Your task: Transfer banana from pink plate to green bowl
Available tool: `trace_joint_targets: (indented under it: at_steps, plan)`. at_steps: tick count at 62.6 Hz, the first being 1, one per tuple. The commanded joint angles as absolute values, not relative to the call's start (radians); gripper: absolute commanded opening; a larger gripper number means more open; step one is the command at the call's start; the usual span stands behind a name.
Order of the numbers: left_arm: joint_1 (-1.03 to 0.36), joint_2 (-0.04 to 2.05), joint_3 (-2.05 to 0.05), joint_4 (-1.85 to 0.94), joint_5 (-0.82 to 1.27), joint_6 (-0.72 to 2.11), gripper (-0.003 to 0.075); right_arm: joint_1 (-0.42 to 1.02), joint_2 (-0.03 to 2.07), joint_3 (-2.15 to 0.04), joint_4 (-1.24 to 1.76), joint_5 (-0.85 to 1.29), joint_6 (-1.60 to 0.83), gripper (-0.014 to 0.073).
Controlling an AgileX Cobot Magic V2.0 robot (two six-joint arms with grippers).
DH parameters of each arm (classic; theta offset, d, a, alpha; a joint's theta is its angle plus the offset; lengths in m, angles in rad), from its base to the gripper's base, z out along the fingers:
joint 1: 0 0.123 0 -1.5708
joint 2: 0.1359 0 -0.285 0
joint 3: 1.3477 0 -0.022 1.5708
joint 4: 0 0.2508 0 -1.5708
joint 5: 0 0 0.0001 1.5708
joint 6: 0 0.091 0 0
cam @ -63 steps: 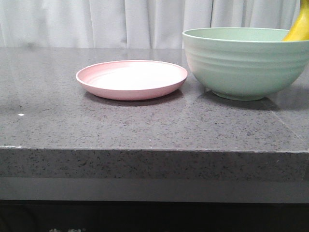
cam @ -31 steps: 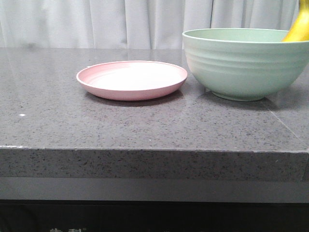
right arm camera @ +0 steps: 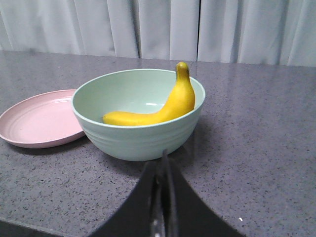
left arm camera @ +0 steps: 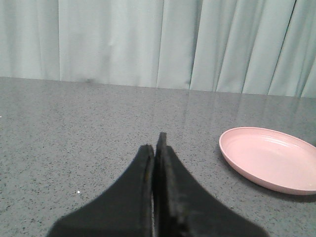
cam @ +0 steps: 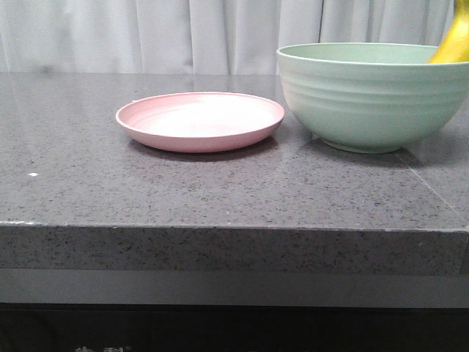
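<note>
The yellow banana (right arm camera: 163, 108) lies inside the mint-green bowl (right arm camera: 138, 136), its stem end leaning up over the rim. In the front view only its tip (cam: 454, 40) shows above the bowl (cam: 370, 99) at the right. The pink plate (cam: 200, 121) stands bare beside the bowl; it also shows in the left wrist view (left arm camera: 271, 158) and in the right wrist view (right arm camera: 37, 121). My left gripper (left arm camera: 157, 148) is shut and holds nothing, well above the counter, apart from the plate. My right gripper (right arm camera: 164, 160) is shut and holds nothing, well clear of the bowl.
The dark speckled stone counter (cam: 220, 191) has its front edge near me. A pale curtain (cam: 183, 33) hangs behind it. A small white speck (cam: 32, 174) lies on the counter at the left. Neither arm shows in the front view.
</note>
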State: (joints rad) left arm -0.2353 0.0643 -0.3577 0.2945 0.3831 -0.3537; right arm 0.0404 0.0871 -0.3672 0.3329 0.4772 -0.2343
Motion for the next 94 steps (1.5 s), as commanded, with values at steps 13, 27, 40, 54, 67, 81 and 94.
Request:
trace_joint_targets:
  at_steps: [13, 27, 40, 54, 67, 81, 94]
  plan:
    - [-0.234, 0.077, -0.382, 0.303, 0.313, -0.364, -0.0018, 0.035, 0.098, -0.392, 0.349, 0.389, -0.244, -0.0057]
    - [-0.234, 0.077, -0.382, 0.303, 0.313, -0.364, -0.0018, 0.035, 0.098, -0.392, 0.349, 0.389, -0.244, -0.0057]
    - [-0.234, 0.068, -0.37, 0.276, 0.319, -0.327, -0.0018, 0.035, 0.098, -0.392, 0.349, 0.392, -0.244, -0.0057]
    - [-0.224, 0.003, -0.324, 0.0, 0.318, 0.051, -0.0018, 0.035, 0.098, -0.392, 0.349, 0.397, -0.244, -0.0057]
    - [-0.125, -0.03, -0.221, -0.077, 0.311, 0.061, -0.0018, 0.035, 0.098, -0.392, 0.349, 0.4, -0.244, -0.0057]
    - [0.021, -0.03, -0.071, -0.142, 0.145, 0.061, -0.0018, 0.035, 0.098, -0.392, 0.349, 0.4, -0.244, -0.0057]
    - [0.023, -0.03, 0.007, -0.131, 0.067, 0.061, -0.0018, 0.035, 0.098, -0.392, 0.349, 0.4, -0.244, -0.0057]
